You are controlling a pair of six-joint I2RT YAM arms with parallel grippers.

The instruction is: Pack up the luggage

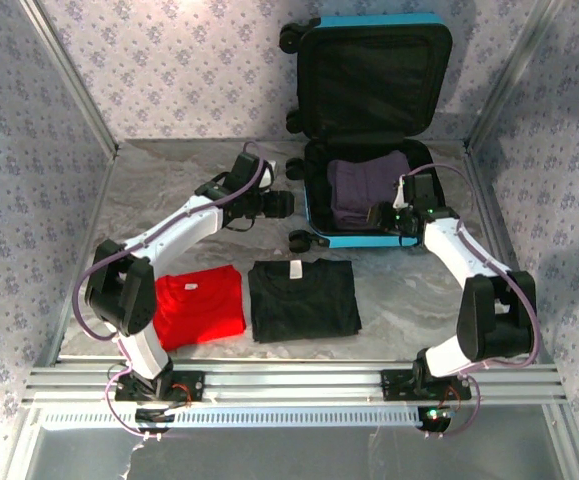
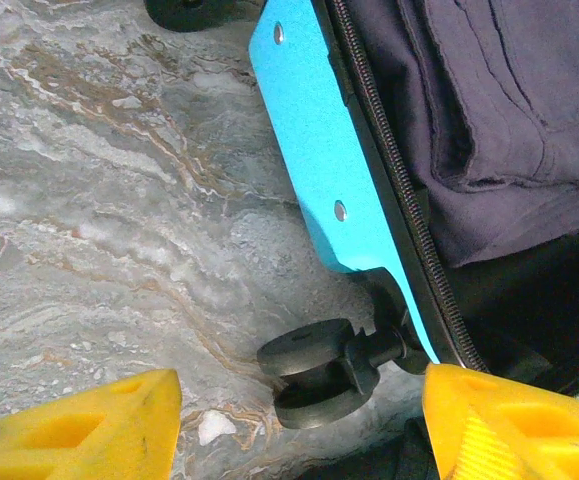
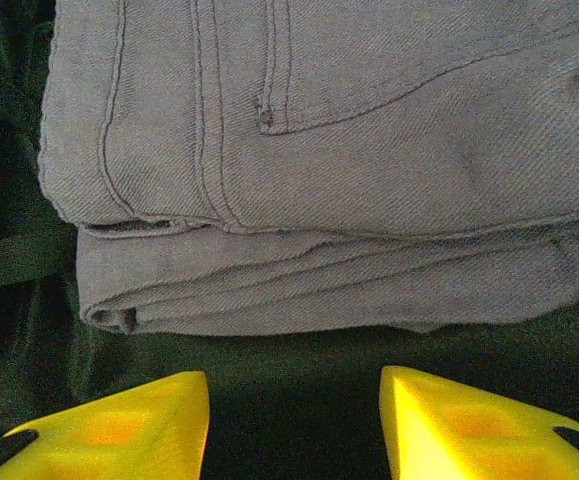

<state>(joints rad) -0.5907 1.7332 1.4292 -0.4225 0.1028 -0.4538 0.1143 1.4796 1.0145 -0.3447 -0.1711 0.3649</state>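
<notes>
Top view: the open luggage (image 1: 369, 80) lies upper centre-right on the marble bench (image 1: 169, 190), its lid against the flowered wall (image 1: 169, 60). The left hand (image 1: 277, 205) is just left of it and the right hand (image 1: 394, 215) is over its near edge. Left wrist: yellow fingers (image 2: 99, 425) apart and empty, a black wheel (image 2: 309, 365) at lower centre. Right wrist: fingers (image 3: 129, 425) apart and empty, just below folded trousers (image 3: 319, 150) on black lining (image 3: 299, 350).
</notes>
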